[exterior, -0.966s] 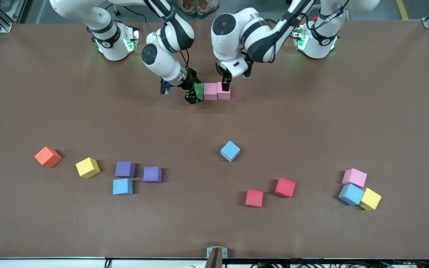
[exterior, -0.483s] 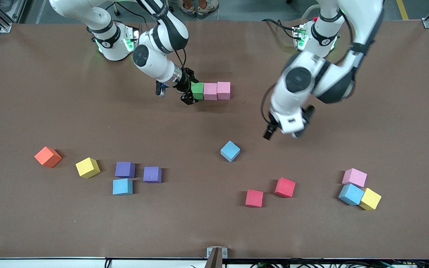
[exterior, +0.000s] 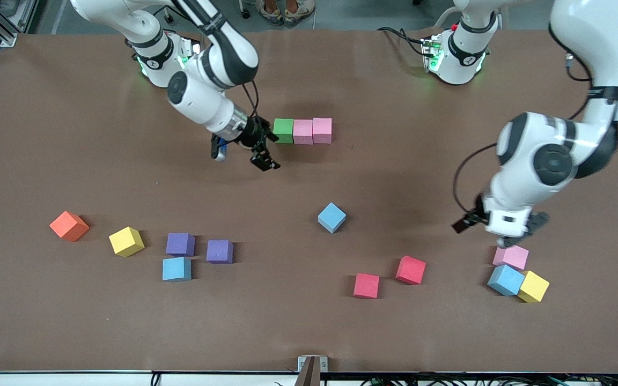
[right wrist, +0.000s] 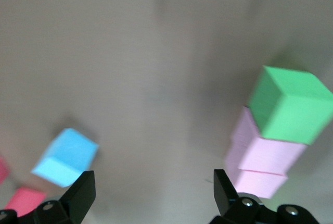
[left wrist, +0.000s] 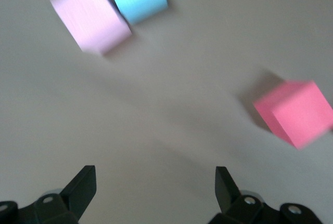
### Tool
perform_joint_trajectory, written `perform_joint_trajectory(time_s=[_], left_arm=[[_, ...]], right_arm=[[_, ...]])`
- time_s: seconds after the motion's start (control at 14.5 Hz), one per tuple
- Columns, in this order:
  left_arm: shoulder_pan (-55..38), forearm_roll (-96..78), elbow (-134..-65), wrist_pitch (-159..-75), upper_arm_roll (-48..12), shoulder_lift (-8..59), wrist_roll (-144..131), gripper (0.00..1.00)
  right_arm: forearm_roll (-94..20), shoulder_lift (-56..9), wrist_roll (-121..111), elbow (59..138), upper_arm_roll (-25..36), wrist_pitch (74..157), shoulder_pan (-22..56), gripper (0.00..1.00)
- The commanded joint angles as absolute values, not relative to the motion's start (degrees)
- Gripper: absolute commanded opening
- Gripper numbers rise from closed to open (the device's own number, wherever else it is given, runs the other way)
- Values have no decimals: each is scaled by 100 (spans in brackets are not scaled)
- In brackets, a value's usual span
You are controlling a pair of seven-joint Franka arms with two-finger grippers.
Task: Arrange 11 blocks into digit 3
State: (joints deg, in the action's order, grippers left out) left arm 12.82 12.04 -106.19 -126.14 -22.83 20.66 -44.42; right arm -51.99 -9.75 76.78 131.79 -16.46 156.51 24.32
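Changing now: you see the left gripper [exterior: 504,234] has left the row and swung toward the loose cluster at the left arm's end of the table, and the right gripper [exterior: 264,151] has backed off the green cube.
Near cluster: a matte pink foam cube [exterior: 510,257], a light blue foam cube [exterior: 505,279] and a yellow foam cube [exterior: 534,286] sit touching one another.
Left gripper: it hangs high up, a little short of that pink cube with its jaws spread and empty; the arm bends steeply down from its base.
Meaning for you: the pink cube looks like the next pick.
Mid table: another light blue cube [exterior: 332,217] lies alone.
Right gripper: jaws spread, holding nothing, raised beside the row.
Far row: a green foam cube [exterior: 283,130] and two pink cubes [exterior: 312,131] touch in one bar, the first stroke of the 3.
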Motion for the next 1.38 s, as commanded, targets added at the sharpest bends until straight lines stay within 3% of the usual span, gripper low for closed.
perform_joint_trajectory(time_s=[0.0,0.21,0.55,0.76,0.9,1.17,1.31], left_arm=[[1721,1355,-10389,-12621,-2373,2240,-3780,100],[1776,257,-10047,-12604,-2365,2574,-3885,100],[1977,1599,-9976,-12532,-2356,2943,-1192,100],[2135,2458,-9905,-12874,-2355,3286,-248,100],[2390,2803,-9923,-13252,-2355,3532,86,100],[2540,2874,-9905,-13807,-2364,3919,211,100],[2514,2813,-9879,-13904,-2364,3972,141,100]], right_arm=[[-5291,-1045,6806,12939,-1723,15574,2005,100],[-4959,-1326,5717,12640,-1723,15574,1750,100],[-3608,-1713,4940,12042,-1714,15496,1425,100],[-1859,-1994,4606,10982,-1696,13674,890,100],[-1469,-2074,4300,10303,-1696,12529,573,100],[-1267,-2416,3095,9914,-1688,12234,457,100],[-296,-2662,2884,9705,-1696,12234,562,100]])
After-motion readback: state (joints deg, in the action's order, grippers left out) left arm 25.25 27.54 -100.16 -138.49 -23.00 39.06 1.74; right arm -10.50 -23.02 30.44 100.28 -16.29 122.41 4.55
